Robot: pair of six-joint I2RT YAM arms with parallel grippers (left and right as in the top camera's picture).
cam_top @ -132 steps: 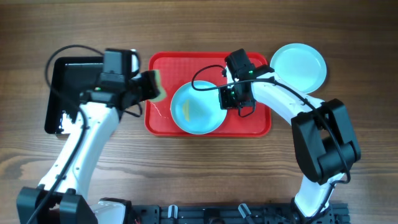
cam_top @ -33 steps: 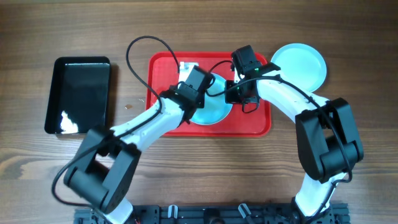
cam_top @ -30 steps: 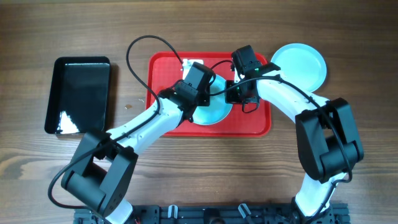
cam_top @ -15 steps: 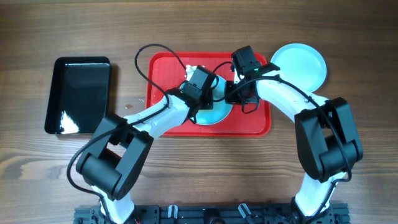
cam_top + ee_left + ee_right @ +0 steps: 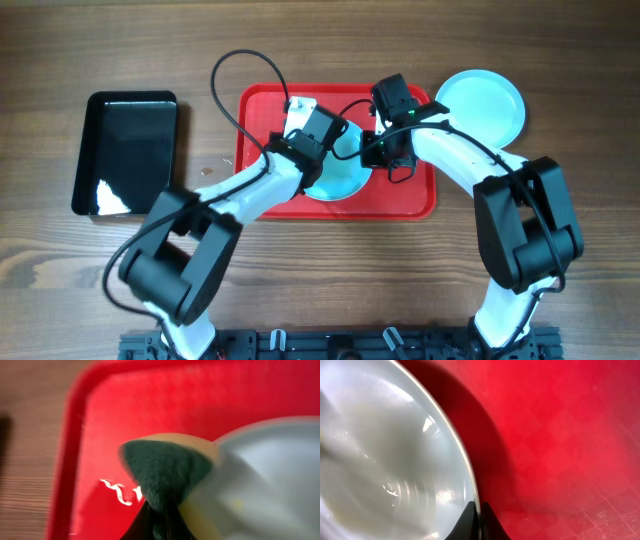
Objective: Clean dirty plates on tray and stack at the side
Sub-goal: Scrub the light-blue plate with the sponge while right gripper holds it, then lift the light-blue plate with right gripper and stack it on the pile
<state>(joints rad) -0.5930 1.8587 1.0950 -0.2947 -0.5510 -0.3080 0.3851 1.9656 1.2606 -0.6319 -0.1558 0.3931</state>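
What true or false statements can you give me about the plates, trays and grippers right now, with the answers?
1. The right gripper pinches the rim of the turquoise plate on the red tray. True.
2. The left gripper is empty. False: it holds a sponge by that plate.
3. The second turquoise plate lies on the table, off the red tray. True.
4. The black tray holds a plate. False: no plate is in it.
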